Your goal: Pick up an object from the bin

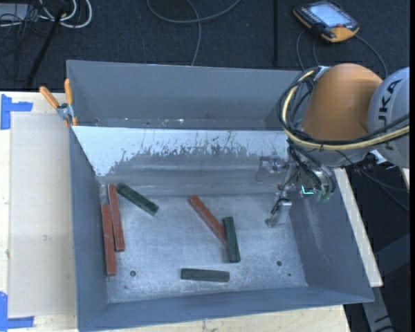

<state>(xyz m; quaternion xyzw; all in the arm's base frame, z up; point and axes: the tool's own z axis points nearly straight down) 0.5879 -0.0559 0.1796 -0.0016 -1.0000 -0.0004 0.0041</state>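
The claw [278, 211] hangs over bare bin floor close to the right wall [328, 241]; whether it is open or closed cannot be told. Nearest, to its left, lie a dark green bar [230, 239] and a red-brown bar [207, 216] whose ends meet. Further off, with open floor between, are another green bar [205, 275] by the front edge, a third green bar [137, 199], and two red-brown bars [112, 228] along the left wall.
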